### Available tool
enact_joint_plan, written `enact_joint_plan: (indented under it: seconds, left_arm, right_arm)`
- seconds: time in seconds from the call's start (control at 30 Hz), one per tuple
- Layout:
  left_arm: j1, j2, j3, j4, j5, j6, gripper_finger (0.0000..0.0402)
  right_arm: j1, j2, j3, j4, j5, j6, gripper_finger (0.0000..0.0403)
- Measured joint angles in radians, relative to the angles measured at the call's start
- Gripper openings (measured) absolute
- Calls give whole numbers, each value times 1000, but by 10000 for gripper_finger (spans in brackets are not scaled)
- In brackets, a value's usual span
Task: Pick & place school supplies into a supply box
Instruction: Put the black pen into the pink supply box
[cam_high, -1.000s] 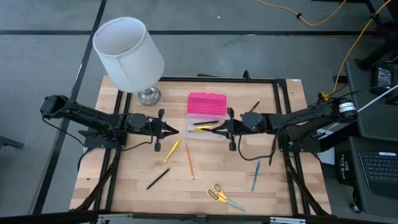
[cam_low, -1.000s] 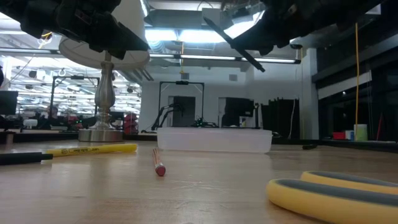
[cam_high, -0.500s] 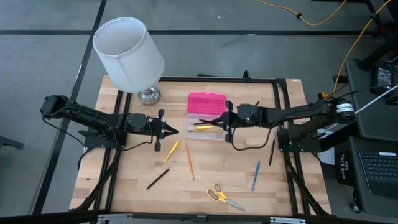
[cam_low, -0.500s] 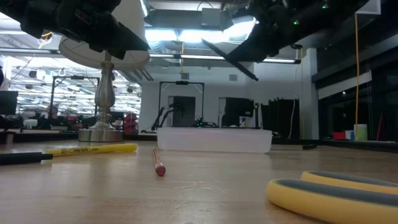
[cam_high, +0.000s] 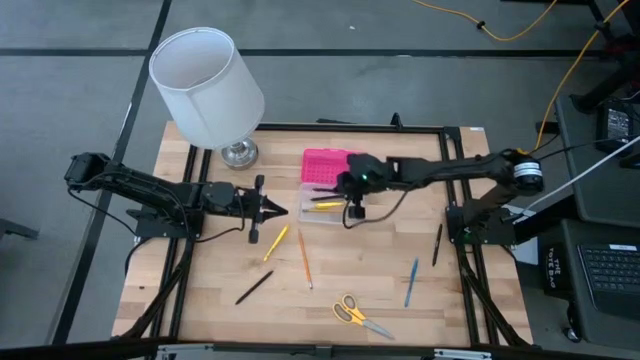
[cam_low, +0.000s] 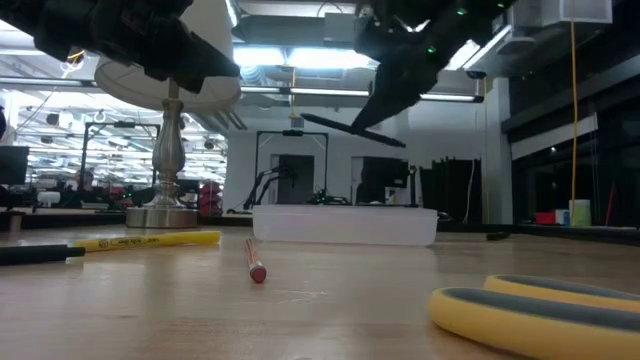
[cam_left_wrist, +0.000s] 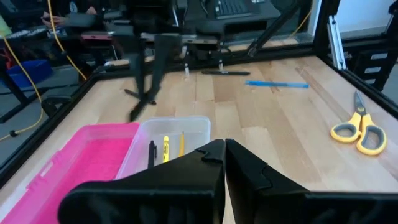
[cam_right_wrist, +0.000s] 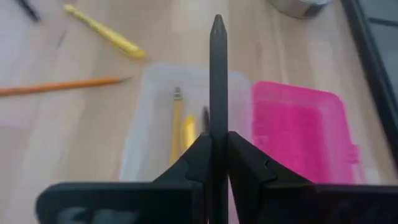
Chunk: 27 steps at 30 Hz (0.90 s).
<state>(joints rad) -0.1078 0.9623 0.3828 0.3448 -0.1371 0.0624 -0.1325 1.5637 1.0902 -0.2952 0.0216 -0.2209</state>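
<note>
Near the middle of the worktop (cam_high: 330, 290), toward its far edge, sits the supply box (cam_high: 332, 208), a clear tray with its pink lid (cam_high: 326, 166) folded open behind it. Inside lie a yellow pen and a dark one. Directly above the box hangs the right gripper (cam_high: 349, 197), its fingers pinching a black pen (cam_right_wrist: 217, 93); in the low view that pen (cam_low: 352, 131) hangs slanted, high above the box (cam_low: 345, 224), and in the right wrist view it points out over the clear tray (cam_right_wrist: 155, 118).

Just left of the box hovers the left gripper (cam_high: 278, 210), fingers pressed together and holding nothing.

Loose on the worktop in front of the box lie a yellow highlighter (cam_high: 276, 243), an orange pencil (cam_high: 304, 258) and another black pen (cam_high: 254, 287). Farther forward are yellow-handled scissors (cam_high: 356, 314), with a blue pen (cam_high: 411, 281) and a dark pen (cam_high: 437, 244) toward the right side.

A lamp with a white shade (cam_high: 206, 85) stands at the worktop's far left corner.
</note>
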Motion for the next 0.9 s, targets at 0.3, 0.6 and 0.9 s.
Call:
enact_joint_plan:
  seconds: [0.3, 0.6, 0.9]
  left_arm:
    - [-2, 0, 0, 20, 0, -30, 6]
    - [-2, 0, 0, 20, 0, -31, 6]
    - [-2, 0, 0, 20, 0, -13, 6]
  right_arm:
    - [-100, 101, 73, -60, -191, -53, 44]
    - [-116, 225, 65, -63, -255, -45, 44]
    - [-100, 257, 64, -71, -252, -29, 44]
